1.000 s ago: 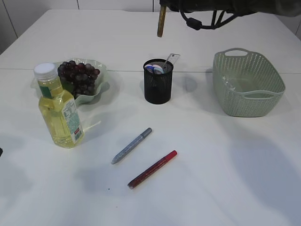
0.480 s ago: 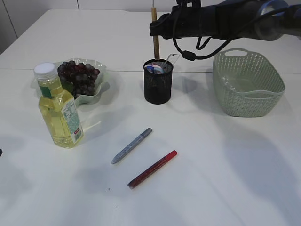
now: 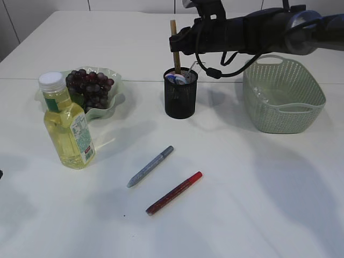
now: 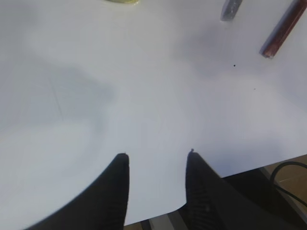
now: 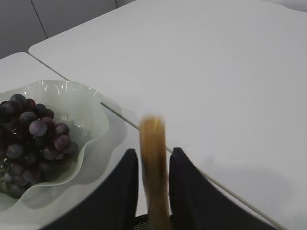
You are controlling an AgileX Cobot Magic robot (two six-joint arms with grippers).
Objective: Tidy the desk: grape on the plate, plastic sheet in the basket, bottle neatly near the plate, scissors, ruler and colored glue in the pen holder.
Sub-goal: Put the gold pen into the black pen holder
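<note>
At the left of the desk, near the front, stands the bottle [image 3: 67, 123], upright, white-capped and full of yellow liquid; it looks heavy for its size and smooth, so a hold around the middle of the body seems safest. Its label carries print too small to read. Just behind it, touching or nearly so, is the wavy-edged plate [image 3: 115, 88] with the grape [image 3: 89, 86] bunch already on it, soft fruit that would bruise under a hard squeeze. The left gripper [image 4: 157, 158] hangs over bare tabletop at the near edge, its jaws partly apart and holding nothing. Near the front middle lie two colored glue pens, a grey one [image 3: 150, 166] and a red one [image 3: 174, 193], side by side but apart; they seem light, stiff and apt to roll, best pinched across the barrel at mid-length. No writing on them can be made out. Farther back, the black mesh pen holder [image 3: 180, 102] already has a few items in it. Above it the right gripper [image 3: 174, 38] has a tan stick between its jaws, upright with its lower end inside the holder; whether the jaws are clamping or loosening, I cannot tell. At the far right sits the green basket [image 3: 283, 115].
</note>
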